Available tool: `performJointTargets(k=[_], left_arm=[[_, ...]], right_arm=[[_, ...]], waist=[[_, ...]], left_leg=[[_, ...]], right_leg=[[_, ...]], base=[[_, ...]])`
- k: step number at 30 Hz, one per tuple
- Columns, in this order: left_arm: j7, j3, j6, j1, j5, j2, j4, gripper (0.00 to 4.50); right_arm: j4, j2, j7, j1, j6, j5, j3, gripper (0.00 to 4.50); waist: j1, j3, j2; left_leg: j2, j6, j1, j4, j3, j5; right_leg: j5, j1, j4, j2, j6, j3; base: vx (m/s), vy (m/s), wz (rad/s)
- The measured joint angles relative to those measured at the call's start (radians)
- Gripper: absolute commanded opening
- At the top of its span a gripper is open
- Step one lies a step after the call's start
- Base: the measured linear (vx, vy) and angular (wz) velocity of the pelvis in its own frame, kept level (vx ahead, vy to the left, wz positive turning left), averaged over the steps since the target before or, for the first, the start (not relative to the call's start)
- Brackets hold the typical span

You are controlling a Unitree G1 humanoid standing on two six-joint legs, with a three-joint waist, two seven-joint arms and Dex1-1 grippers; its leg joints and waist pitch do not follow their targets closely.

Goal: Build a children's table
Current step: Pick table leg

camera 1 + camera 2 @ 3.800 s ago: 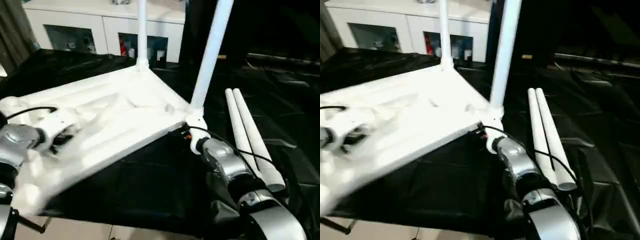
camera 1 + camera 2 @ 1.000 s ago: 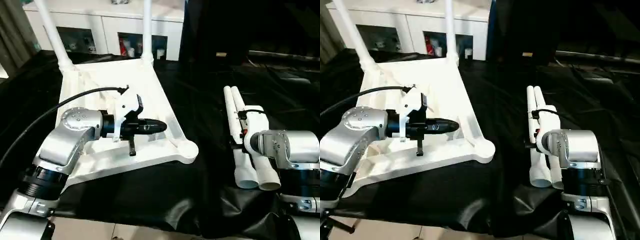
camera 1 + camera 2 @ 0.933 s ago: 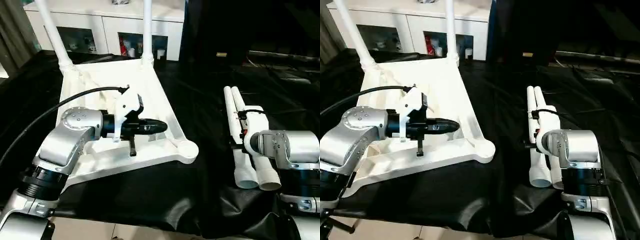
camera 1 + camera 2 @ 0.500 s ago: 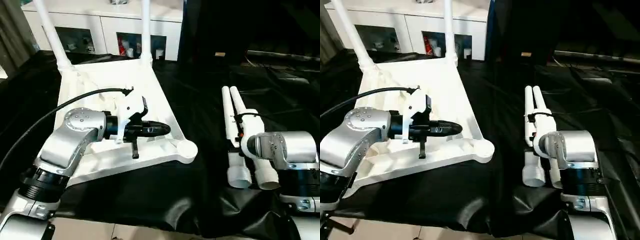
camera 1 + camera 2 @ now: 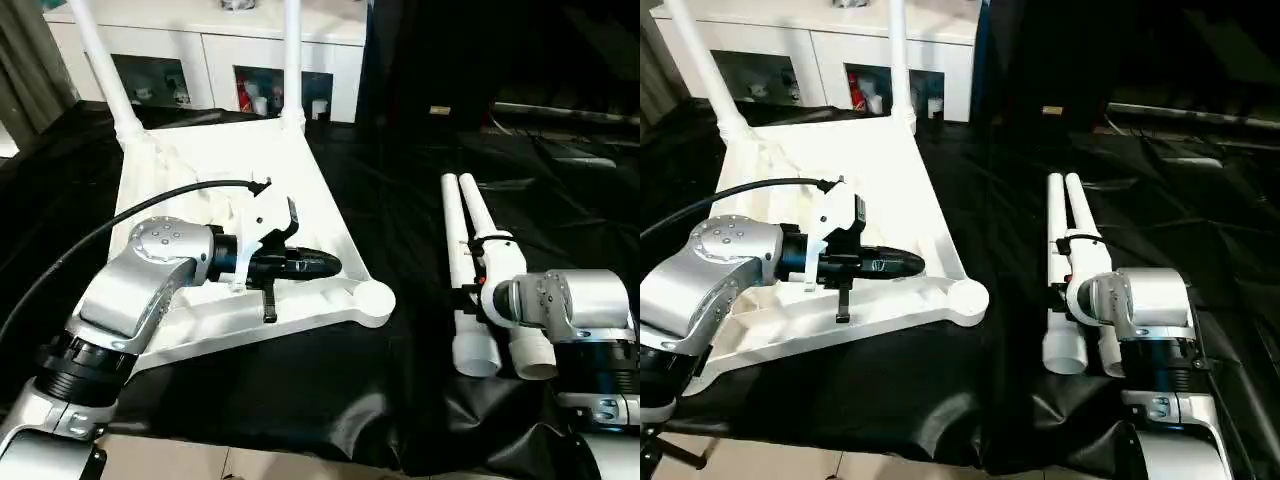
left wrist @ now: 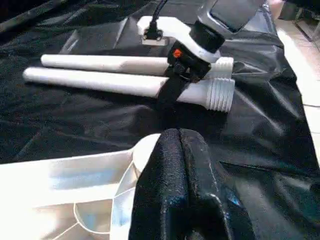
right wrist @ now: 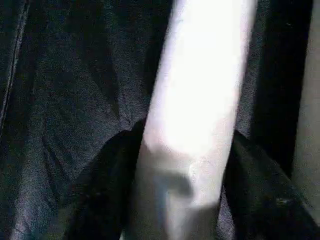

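Observation:
The white tabletop (image 5: 240, 160) lies upside down on the black cloth, with two legs (image 5: 291, 60) standing in its far corner sockets. My left gripper (image 5: 328, 263) is shut and empty, hovering over the tabletop's near right part, just short of the empty corner socket (image 5: 372, 298). Two loose legs (image 5: 480, 215) lie side by side on the cloth to the right. My right gripper (image 7: 187, 132) straddles the left one (image 5: 455, 230) near its threaded end, a black finger (image 7: 100, 200) pressed against each side.
A white glass-doored cabinet (image 5: 200, 40) stands behind the table. Wrinkled black cloth (image 5: 400, 200) covers the whole work surface, with a bare strip between the tabletop and the loose legs. A black cable (image 5: 90, 240) loops over my left forearm.
The right gripper's fingers have closed in on the left loose leg, and that leg's near end has slid a little away from the other. The left gripper has moved up and well to the side.

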Motion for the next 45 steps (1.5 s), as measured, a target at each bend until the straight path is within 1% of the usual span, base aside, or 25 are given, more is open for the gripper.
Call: performJointTargets(k=[1,5,7,8,11,13,15,16,17,18,20,21,22,24,26,27,30,32,33,35,39,40,41,44,45], left_arm=[[0.0,-0.002,0.001,0.0,0.0,0.0,0.0,0.35],[0.055,-0.002,-0.007,-0.012,0.019,-0.029,0.04,0.48],[0.083,-0.002,-0.011,-0.021,0.032,-0.039,0.069,0.86],[0.096,-0.001,-0.011,-0.03,0.033,-0.046,0.083,0.86],[0.181,0.055,-0.009,-0.075,0.031,-0.11,0.152,0.85],[0.237,0.099,-0.001,-0.11,0.013,-0.157,0.184,1.31],[0.283,0.137,0.017,-0.134,-0.008,-0.189,0.21,1.23],[0.307,0.166,0.04,-0.148,-0.034,-0.217,0.231,1.54],[0.334,0.195,0.064,-0.161,-0.057,-0.241,0.252,1.54],[0.367,0.232,0.099,-0.179,-0.091,-0.275,0.279,1.68],[0.391,0.251,0.137,-0.2,-0.131,-0.306,0.299,1.74],[0.404,0.28,0.173,-0.213,-0.161,-0.334,0.312,1.81],[0.41,0.297,0.198,-0.22,-0.185,-0.353,0.32,2.05],[0.423,0.315,0.244,-0.236,-0.22,-0.388,0.329,2.16],[0.441,0.317,0.263,-0.244,-0.227,-0.411,0.337,2.21],[0.446,0.319,0.265,-0.245,-0.23,-0.414,0.341,2.44],[0.464,0.339,0.27,-0.25,-0.255,-0.431,0.356,2.57],[0.472,0.356,0.283,-0.254,-0.271,-0.438,0.36,2.69],[0.479,0.363,0.292,-0.258,-0.281,-0.442,0.36,2.91],[0.485,0.374,0.306,-0.264,-0.296,-0.448,0.359,2.94],[0.492,0.386,0.34,-0.264,-0.311,-0.457,0.357,3.25],[0.493,0.386,0.343,-0.264,-0.313,-0.456,0.357,2.99],[0.497,0.385,0.347,-0.264,-0.315,-0.455,0.357,2.86],[0.507,0.387,0.363,-0.264,-0.332,-0.455,0.354,2.72],[0.514,0.389,0.369,-0.264,-0.335,-0.455,0.353,2.43]], right_arm=[[0.005,0.001,-0.002,0.0,-0.003,0.0,-0.005,2.14],[0.037,0.019,-0.034,-0.011,-0.031,0.008,-0.066,1.98],[0.048,0.022,-0.041,-0.018,-0.043,0.009,-0.084,1.91],[0.048,0.022,-0.042,-0.02,-0.048,0.01,-0.095,1.91],[0.048,0.041,-0.036,-0.042,-0.132,0.047,-0.142,1.89],[0.047,0.048,-0.015,-0.066,-0.187,0.083,-0.171,1.87],[0.036,0.059,0.018,-0.081,-0.24,0.116,-0.191,1.87],[0.019,0.063,0.05,-0.074,-0.272,0.133,-0.198,1.87],[0.0,0.074,0.084,-0.072,-0.305,0.154,-0.203,1.87],[-0.031,0.091,0.138,-0.068,-0.345,0.187,-0.201,1.86],[-0.073,0.107,0.194,-0.069,-0.374,0.225,-0.189,1.86],[-0.098,0.112,0.238,-0.068,-0.381,0.252,-0.179,1.86],[-0.12,0.114,0.273,-0.061,-0.389,0.278,-0.167,1.86],[-0.162,0.121,0.339,-0.048,-0.397,0.324,-0.133,1.86],[-0.199,0.133,0.394,-0.028,-0.398,0.363,-0.104,1.86],[-0.206,0.137,0.4,-0.021,-0.398,0.366,-0.099,1.86],[-0.222,0.13,0.427,0.001,-0.398,0.38,-0.086,1.86],[-0.23,0.13,0.441,0.009,-0.396,0.392,-0.07,1.86],[-0.232,0.129,0.447,0.009,-0.396,0.394,-0.066,1.86],[-0.244,0.126,0.462,0.014,-0.396,0.401,-0.051,1.86],[-0.266,0.118,0.479,0.024,-0.396,0.422,-0.021,1.86],[-0.266,0.117,0.481,0.027,-0.396,0.424,-0.021,1.86],[-0.267,0.117,0.482,0.029,-0.397,0.424,-0.02,1.86],[-0.266,0.117,0.478,0.031,-0.398,0.424,-0.014,1.86],[-0.266,0.117,0.473,0.03,-0.401,0.424,-0.012,1.86]], waist=[[0.0,0.0,0.0],[0.0,0.0,0.0],[0.0,0.0,0.0],[0.0,0.0,0.001],[0.0,0.001,0.002],[-0.001,0.001,0.002],[-0.002,0.001,0.002],[0.0,0.001,0.002],[0.001,0.001,0.002],[0.002,0.001,0.002],[0.004,0.001,0.002],[0.006,0.001,0.002],[0.008,0.001,0.001],[0.016,0.001,0.001],[0.022,0.001,0.001],[0.025,0.001,0.001],[0.03,0.001,0.001],[0.031,0.001,0.001],[0.031,0.001,0.001],[0.031,0.001,0.0],[0.031,0.001,0.0],[0.031,0.001,0.0],[0.031,0.001,0.0],[0.031,0.001,0.0],[0.031,0.001,0.0]], left_leg=[[0.0,0.0,0.0,0.0,0.0,0.0],[0.0,0.0,0.0,0.001,0.0,0.001],[0.0,0.0,0.0,0.001,0.0,0.002],[0.0,-0.001,-0.001,0.001,0.0,0.003],[0.0,-0.001,-0.001,0.001,0.0,0.003],[0.0,-0.001,-0.001,0.001,0.0,0.003],[0.0,-0.001,-0.001,0.001,0.0,0.003],[0.0,0.0,-0.002,0.001,0.0,0.003],[0.0,0.0,-0.003,0.001,-0.001,0.003],[0.0,0.001,-0.003,0.001,-0.001,0.003],[0.0,0.004,-0.003,0.001,-0.001,0.004],[0.0,0.005,-0.003,0.002,0.0,0.004],[0.0,0.007,-0.003,0.002,0.0,0.005],[0.0,0.008,-0.004,0.002,0.0,0.005],[0.0,0.009,-0.003,0.002,0.0,0.005],[0.0,0.009,-0.004,0.002,-0.001,0.005],[0.0,0.01,-0.004,0.002,-0.001,0.006],[0.0,0.01,-0.004,0.002,-0.001,0.006],[0.0,0.01,-0.004,0.002,-0.001,0.006],[0.0,0.01,-0.004,0.002,-0.001,0.006],[0.0,0.011,-0.005,0.002,-0.001,0.006],[0.0,0.011,-0.005,0.002,-0.001,0.006],[0.0,0.011,-0.005,0.002,-0.001,0.006],[0.0,0.011,-0.006,0.002,-0.002,0.006],[0.0,0.011,-0.006,0.002,-0.002,0.006]], right_leg=[[0.0,0.0,0.0,0.0,0.0,0.0],[0.002,0.0,0.0,0.0,0.0,0.0],[0.002,0.0,0.0,0.0,0.0,0.0],[0.003,0.0,0.0,0.0,0.0,0.0],[0.004,0.0,0.0,0.0,0.0,0.0],[0.004,0.0,0.0,0.0,0.0,0.0],[0.004,0.0,0.0,0.0,0.0,0.0],[0.004,0.0,0.0,0.0,0.0,-0.001],[0.004,-0.001,0.0,0.0,0.0,-0.001],[0.004,-0.001,0.0,0.0,0.0,-0.001],[0.004,-0.001,0.0,0.0,0.0,-0.001],[0.004,-0.001,-0.001,0.0,0.0,-0.001],[0.004,-0.001,-0.001,0.0,0.0,-0.001],[0.004,-0.001,-0.002,0.0,0.0,-0.001],[0.004,-0.001,-0.002,0.0,0.0,-0.001],[0.004,-0.001,-0.002,0.0,0.0,-0.001],[0.004,0.0,-0.002,0.0,0.0,-0.001],[0.004,0.0,-0.002,0.0,0.0,-0.002],[0.004,0.0,-0.002,0.0,0.0,-0.002],[0.004,0.0,-0.002,0.0,0.0,-0.002],[0.004,0.0,-0.004,0.0,0.0,-0.003],[0.004,0.0,-0.004,0.0,0.0,-0.003],[0.004,0.0,-0.004,0.0,0.0,-0.003],[0.004,0.0,-0.004,0.0,0.0,-0.003],[0.004,0.0,-0.004,0.0,0.0,-0.003]], base=[[0.0,0.0,0.0],[0.0,0.0,0.0],[0.0,0.0,0.0],[0.0,0.0,0.0],[0.0,0.0,0.0],[0.0,0.0,0.0],[0.0,0.0,0.0],[0.0,0.0,0.0],[0.0,0.0,0.0],[0.0,0.0,0.0],[0.0,0.0,0.0],[0.0,0.0,0.0],[0.0,0.0,0.0],[0.0,0.0,0.0],[0.0,0.0,0.0],[0.0,0.0,0.0],[0.0,0.0,0.0],[0.0,0.0,0.0],[0.0,0.0,0.0],[0.0,0.0,0.0],[0.0,0.0,0.0],[0.0,0.0,0.0],[0.0,0.0,0.0],[0.0,0.0,0.0],[0.0,0.0,0.0]])
